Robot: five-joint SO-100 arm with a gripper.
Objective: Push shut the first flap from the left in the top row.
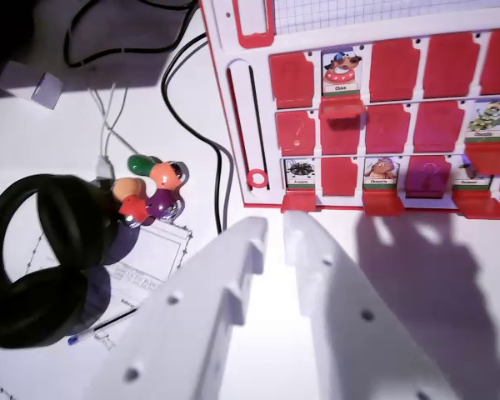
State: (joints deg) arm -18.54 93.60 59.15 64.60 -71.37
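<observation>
A white and red flap board (242,125) lies at the upper right. In the row farthest up, the leftmost flap (292,79) shows a plain red face, and the second one (342,75) shows a picture card. In the nearest row, the leftmost flap (300,172) shows a picture card, with its red tab at the board's edge. My white gripper (275,227) points at that near left corner, its tips just short of the board. The fingers stand almost together with only a thin slit between them, and they hold nothing.
Black headphones (33,267) lie at the left, beside a bunch of coloured figures (150,196). Black cables (192,117) run along the board's left side. A pen (100,327) rests on a printed sheet (154,254). A red ring slider (257,177) sits in the board's left slot.
</observation>
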